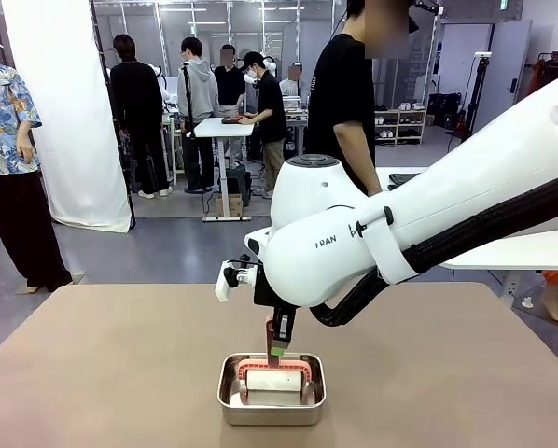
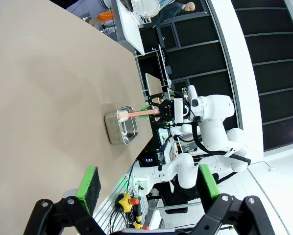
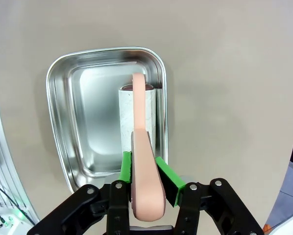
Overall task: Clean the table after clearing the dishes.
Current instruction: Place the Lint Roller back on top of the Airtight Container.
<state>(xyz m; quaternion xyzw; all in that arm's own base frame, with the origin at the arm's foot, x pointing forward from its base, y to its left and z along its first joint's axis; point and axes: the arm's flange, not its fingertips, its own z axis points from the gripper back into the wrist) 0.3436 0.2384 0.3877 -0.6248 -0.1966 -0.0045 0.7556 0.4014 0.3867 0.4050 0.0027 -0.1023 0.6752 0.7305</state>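
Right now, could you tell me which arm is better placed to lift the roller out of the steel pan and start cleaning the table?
The right. The right gripper is shut on the pink-handled white lint roller in the small rectangular steel pan. The left gripper hangs open, away from the pan, above the brownish-taupe table.

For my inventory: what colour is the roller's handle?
Salmon pink; the handle shows best in the right wrist view.

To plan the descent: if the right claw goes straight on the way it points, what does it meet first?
Probably the roller it holds by the handle would press onto the pan floor; depth is unclear.
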